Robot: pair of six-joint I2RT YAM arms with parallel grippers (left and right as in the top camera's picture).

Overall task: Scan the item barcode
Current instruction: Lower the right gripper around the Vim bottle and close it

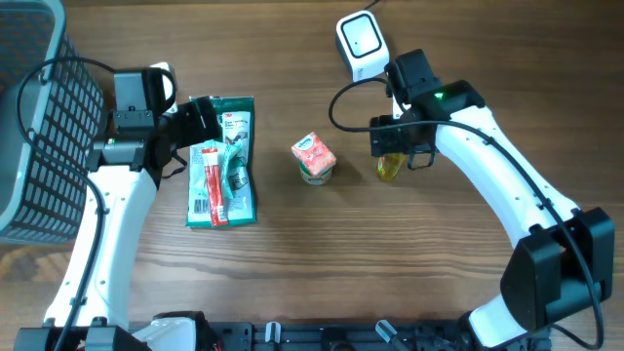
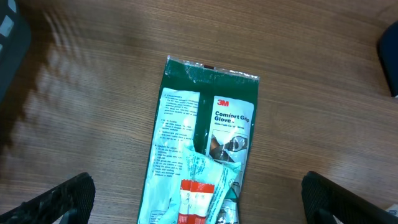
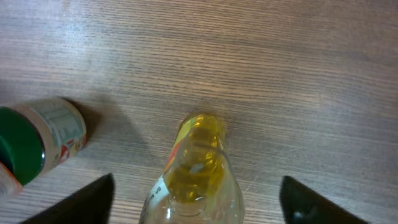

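Though astride bottle [image 3: 198, 168], right claw [image 3: 196, 190] clear

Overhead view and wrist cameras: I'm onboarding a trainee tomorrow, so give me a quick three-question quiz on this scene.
1. True or false: the red packet lies on top of the green glove pack.
2. What sits between the right gripper's fingers, untouched? A) a yellow bottle B) a mug C) a spoon
3. Fill in: the left gripper's fingers stand ____.
Key: 1 true; 2 A; 3 open.
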